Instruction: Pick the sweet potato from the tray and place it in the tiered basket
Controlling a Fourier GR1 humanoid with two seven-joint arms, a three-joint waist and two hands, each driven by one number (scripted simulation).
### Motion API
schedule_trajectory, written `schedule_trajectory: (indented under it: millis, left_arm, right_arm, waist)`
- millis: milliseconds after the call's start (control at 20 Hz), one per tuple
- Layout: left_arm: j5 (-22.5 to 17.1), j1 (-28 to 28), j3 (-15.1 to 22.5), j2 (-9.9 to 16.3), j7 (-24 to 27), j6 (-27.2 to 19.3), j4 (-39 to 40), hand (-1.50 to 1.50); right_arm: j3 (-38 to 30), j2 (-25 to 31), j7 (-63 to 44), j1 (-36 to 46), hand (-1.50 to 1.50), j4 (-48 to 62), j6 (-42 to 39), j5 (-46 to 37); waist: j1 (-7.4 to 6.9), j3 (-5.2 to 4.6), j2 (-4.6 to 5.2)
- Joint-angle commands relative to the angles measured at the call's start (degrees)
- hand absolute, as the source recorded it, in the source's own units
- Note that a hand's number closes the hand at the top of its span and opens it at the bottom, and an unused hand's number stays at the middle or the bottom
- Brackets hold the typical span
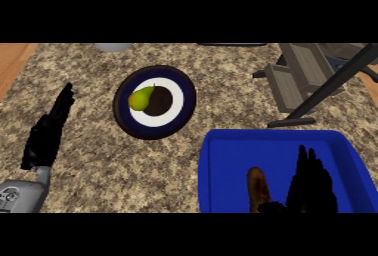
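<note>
An orange-brown sweet potato (256, 186) lies lengthwise in the blue tray (221, 165) at the lower right. My right hand (313, 182) stands inside the tray just right of the sweet potato, fingers straight and pointing up, open, with its thumb low beside the potato's near end. The grey tiered basket (303, 75) stands at the upper right with a dark slanted bar across it. My left hand (50, 131) rests open at the left, fingers up, holding nothing.
A dark blue and white plate (184, 97) in the middle of the counter carries a yellow-green pear (142, 99). A pale round object (113, 47) shows at the top edge. A wooden strip (13, 60) borders the counter at the left.
</note>
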State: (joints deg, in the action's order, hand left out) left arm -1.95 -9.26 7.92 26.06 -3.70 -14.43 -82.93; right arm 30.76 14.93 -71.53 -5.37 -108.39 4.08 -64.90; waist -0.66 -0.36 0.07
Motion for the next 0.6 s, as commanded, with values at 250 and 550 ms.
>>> schedule_trajectory:
  millis: [250,550]
  left_arm:
    - [-0.10,0.28,-0.26,-0.56,0.44,1.14,-0.10,0.00]
    - [1.58,0.30,0.46,-2.35,0.36,-0.20,0.97,0.00]
  right_arm:
    - [0.15,-14.55,-13.69,5.83,-1.50,4.59,-17.23,-11.04]
    - [1.89,-14.81,-13.69,4.09,-1.50,6.59,-18.10,-17.02]
  waist:
    - [0.02,0.16,-0.02]
    - [0.61,0.24,-0.07]
